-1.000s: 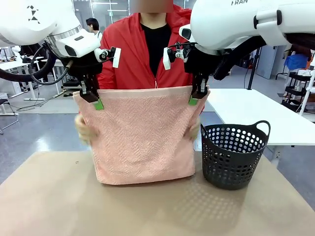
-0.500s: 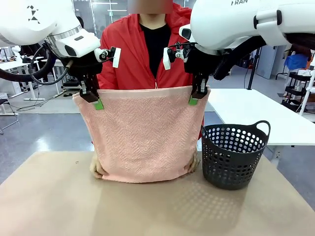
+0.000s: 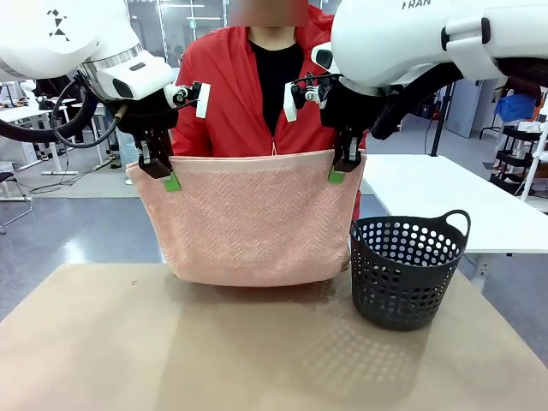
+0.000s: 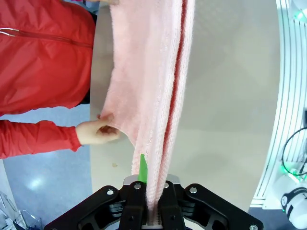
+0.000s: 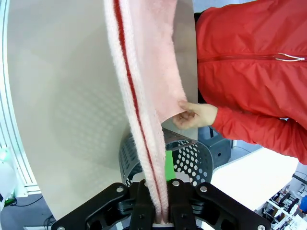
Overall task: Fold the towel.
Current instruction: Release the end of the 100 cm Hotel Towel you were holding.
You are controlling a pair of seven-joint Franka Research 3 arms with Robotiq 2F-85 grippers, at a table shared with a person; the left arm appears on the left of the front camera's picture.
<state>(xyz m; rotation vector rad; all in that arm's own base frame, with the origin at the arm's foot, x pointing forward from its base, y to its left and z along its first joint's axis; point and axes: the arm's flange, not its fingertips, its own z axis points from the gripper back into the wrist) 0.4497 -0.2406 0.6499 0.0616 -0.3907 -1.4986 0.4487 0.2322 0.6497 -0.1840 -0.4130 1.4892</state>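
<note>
Left end effector [image 3: 163, 174], right end effector [image 3: 342, 169] clamped on towel [image 3: 248, 223] top corners.

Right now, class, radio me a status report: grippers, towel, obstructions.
Left gripper, right gripper: both shut on towel top corners. Towel hangs doubled, far layer in person's hands. Dark basket close at right edge.

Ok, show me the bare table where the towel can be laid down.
Bare table runs along the near edge in front of the hanging towel and out to its left. Crowded: the right side, where the basket stands close to the towel, and behind the cloth, where the person's hands hold it.
</note>
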